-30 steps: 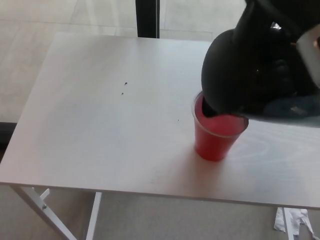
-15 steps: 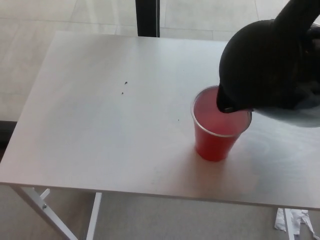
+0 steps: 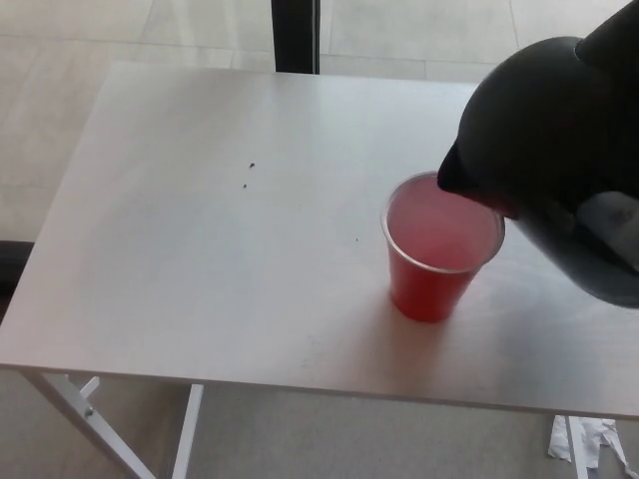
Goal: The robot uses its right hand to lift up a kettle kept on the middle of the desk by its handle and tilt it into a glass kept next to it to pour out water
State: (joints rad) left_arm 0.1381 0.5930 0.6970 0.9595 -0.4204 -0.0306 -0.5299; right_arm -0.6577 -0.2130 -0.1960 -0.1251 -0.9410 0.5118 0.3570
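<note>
Over the near right of the pale wooden desk (image 3: 200,230), a black rounded kettle (image 3: 559,160) hangs tilted, spout above the red translucent plastic cup (image 3: 434,264), placed for pouring. No stream shows. Neither hand is visible, so I cannot tell the grip.

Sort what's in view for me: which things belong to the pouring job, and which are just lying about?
Part of the job:
- black kettle, held tilted, spout over the cup
- red cup, upright on the white table

Just lying about:
- two small dark specks on the table
- white scrap on the floor, bottom right
- dark post beyond the table

No robot hand is visible.
</note>
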